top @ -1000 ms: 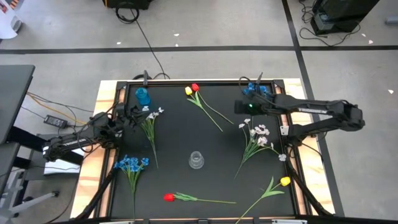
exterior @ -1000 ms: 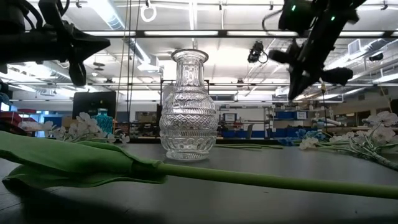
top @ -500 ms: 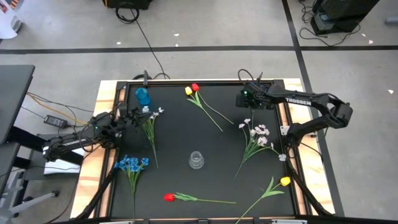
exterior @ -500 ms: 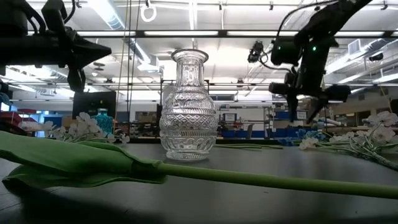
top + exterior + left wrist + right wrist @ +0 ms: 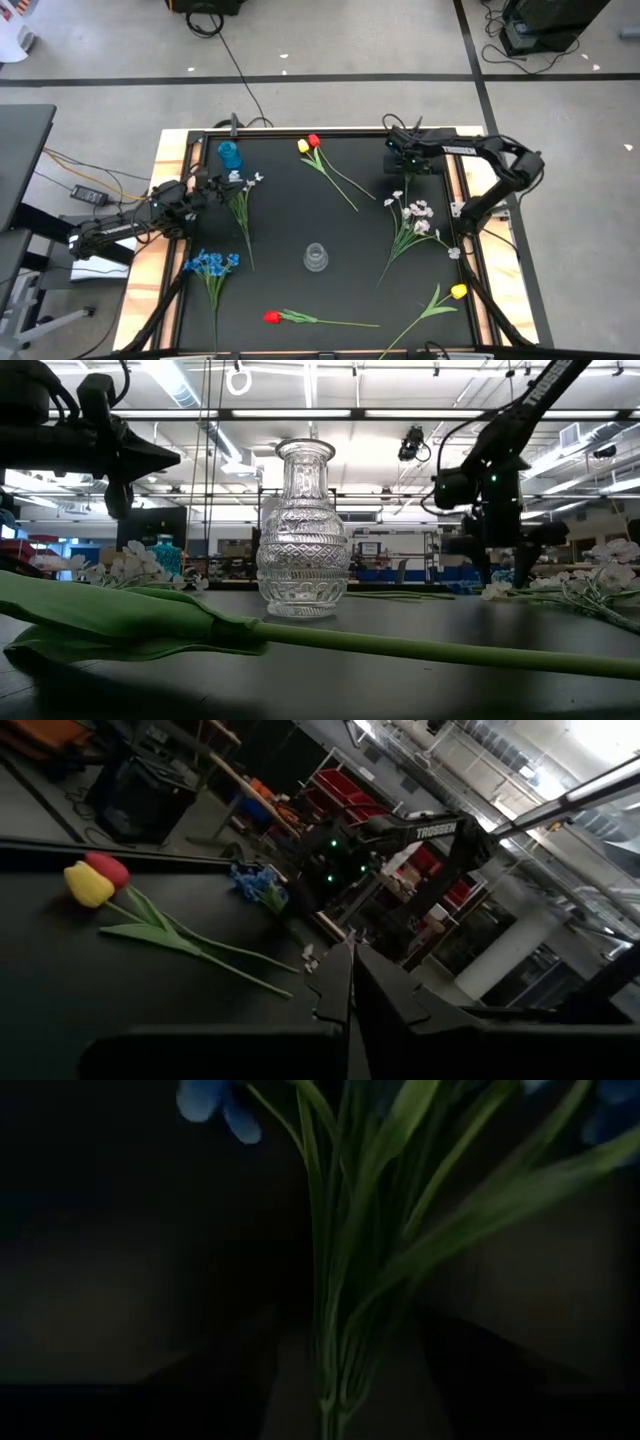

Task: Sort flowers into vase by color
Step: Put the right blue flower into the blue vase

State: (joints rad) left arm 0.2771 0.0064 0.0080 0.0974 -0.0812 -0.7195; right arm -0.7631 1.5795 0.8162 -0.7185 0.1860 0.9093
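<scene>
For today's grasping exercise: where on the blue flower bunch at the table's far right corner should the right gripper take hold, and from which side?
Grip the bundled green stems just below the blue flower bunch, coming straight down from above. The stems gather into one narrow bundle there, while the blossoms spread wide. The right gripper is already over it.

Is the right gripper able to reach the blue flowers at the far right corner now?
Probably yes. The right gripper hangs right over the blue bunch, whose green stems fill the right wrist view. Nothing else lies between them; the nearest white sprig lies apart, nearer the front.
</scene>
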